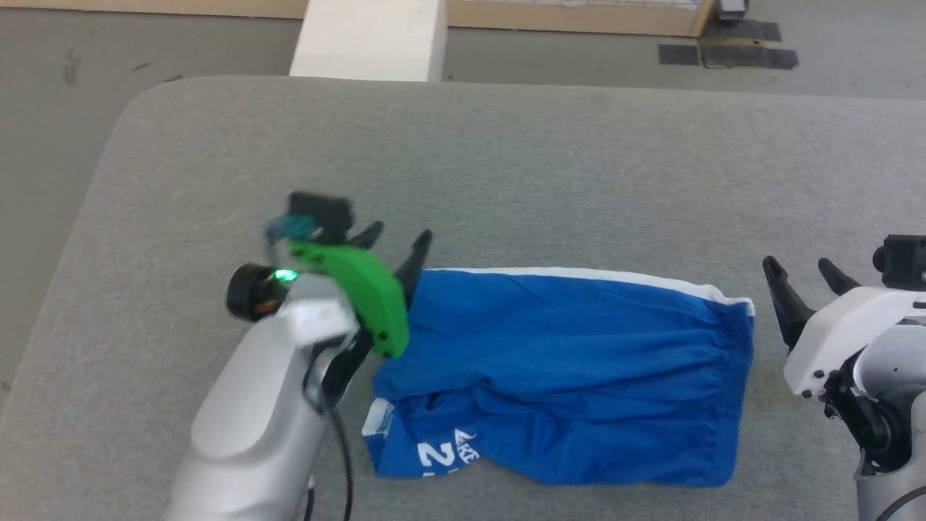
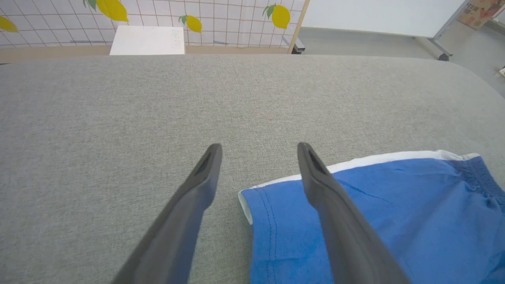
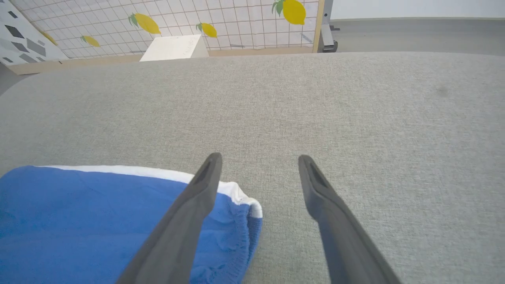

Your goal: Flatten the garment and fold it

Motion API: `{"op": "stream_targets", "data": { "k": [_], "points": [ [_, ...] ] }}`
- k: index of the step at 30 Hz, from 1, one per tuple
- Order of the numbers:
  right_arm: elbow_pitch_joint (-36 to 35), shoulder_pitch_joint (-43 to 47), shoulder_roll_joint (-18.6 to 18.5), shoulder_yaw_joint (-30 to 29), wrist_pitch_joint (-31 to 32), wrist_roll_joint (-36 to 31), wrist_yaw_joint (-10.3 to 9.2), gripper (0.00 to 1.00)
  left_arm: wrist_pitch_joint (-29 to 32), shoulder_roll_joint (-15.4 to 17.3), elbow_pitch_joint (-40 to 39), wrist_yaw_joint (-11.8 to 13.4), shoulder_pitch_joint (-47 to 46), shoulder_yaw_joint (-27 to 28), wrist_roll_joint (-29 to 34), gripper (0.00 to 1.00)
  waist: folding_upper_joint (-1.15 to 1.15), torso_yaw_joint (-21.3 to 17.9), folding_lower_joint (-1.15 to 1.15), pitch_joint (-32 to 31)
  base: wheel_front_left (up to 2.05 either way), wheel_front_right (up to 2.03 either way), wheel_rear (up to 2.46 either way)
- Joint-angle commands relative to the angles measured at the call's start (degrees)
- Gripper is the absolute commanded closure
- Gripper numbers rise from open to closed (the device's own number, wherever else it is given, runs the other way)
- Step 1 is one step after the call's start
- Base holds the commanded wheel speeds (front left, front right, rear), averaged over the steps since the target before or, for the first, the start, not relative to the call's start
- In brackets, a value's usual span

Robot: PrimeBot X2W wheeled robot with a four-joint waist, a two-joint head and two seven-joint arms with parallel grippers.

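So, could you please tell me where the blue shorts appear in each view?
Head view: blue shorts lie lower centre on the grey table.
Left wrist view: blue shorts at lower right.
Right wrist view: blue shorts at lower left.
Shared landmark: the white block beyond the table's far edge.

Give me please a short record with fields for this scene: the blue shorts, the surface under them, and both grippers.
garment: bright blue thin shorts with white trim, lying on the surface, wrinkled near the white print
surface: grey fabric-covered table
left gripper: open, at the shorts' far left corner, holding nothing
right gripper: open, just beside the shorts' right end, holding nothing
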Motion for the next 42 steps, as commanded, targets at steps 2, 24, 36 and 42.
{"op": "stream_targets", "data": {
  "k": [2, 24, 36, 42],
  "points": [
    [-0.7, 0.8, 0.5, 0.2, -0.4, -0.3, -0.08, 0.0, 6.7, -0.1, 3.0, 0.3, -4.0, -2.0, 0.8, 0.0, 0.0, -2.1, 0.0, 1.0, 0.0, 0.0, 0.0],
    [-0.4, 1.6, 2.2, -0.5, -2.2, -0.6, -0.08, 0.0, 26.6, 0.4, 13.0, 0.0, -7.0, -7.2, -1.1, 1.0, 0.0, -6.1, 0.0, 3.5, 0.0, 0.0, 0.0],
    [-1.8, 0.5, -0.2, 2.3, -0.1, -1.8, -0.08, 0.0, 16.8, 1.4, 0.7, 2.2, 1.2, -0.4, -6.6, 1.0, 0.0, -5.1, 0.0, 2.2, 0.0, 0.0, 0.0],
    [0.1, -3.9, -3.1, 8.1, 4.4, -2.1, -0.08, 0.0, 16.9, 1.9, -5.3, 3.3, 5.3, -0.5, -7.1, 1.0, 0.0, -4.9, 0.0, 3.9, 0.0, 0.0, 0.0]
  ]
}}
